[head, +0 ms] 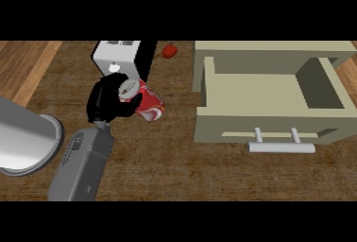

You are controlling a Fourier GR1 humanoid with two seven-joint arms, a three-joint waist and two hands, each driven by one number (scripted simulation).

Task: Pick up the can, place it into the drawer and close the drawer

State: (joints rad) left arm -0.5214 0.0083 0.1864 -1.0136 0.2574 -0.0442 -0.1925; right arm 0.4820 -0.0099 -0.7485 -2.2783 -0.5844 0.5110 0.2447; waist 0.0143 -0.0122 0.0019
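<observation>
Dark brown wood runs across the bench (188, 170), with a paler plank at its far left corner. Low on the left a grey forearm (82, 163) comes up to the left hand (106, 100), whose black fingers are clenched round the can (148, 105). The can is red with a silver top. It sits tilted in the grasp, its top toward the far left and its base toward the near right. Whether its base touches the wood or hangs just above it cannot be told. A drinks can like this is probably light and thin-walled. It is stiff enough along its length but easy to dent at the waist, and its painted side is smooth and likely slippery. The best hold is therefore round the middle of the body with the fingers wrapped well about it, rather than at the rims, though the hand now has it near the silver top. Just behind the hand stands a white and black box (117, 56), and a small red thing (169, 50) lies beside it. A large pale grey cylinder (24, 137) fills the left edge; it may be part of an arm, but that is not certain. Well apart to the right is the beige drawer (241, 92), pulled open with its floor bare and its handle (282, 147) facing the near side. The can has to cross that gap and clear the drawer's left wall. The right hand does not show.
</observation>
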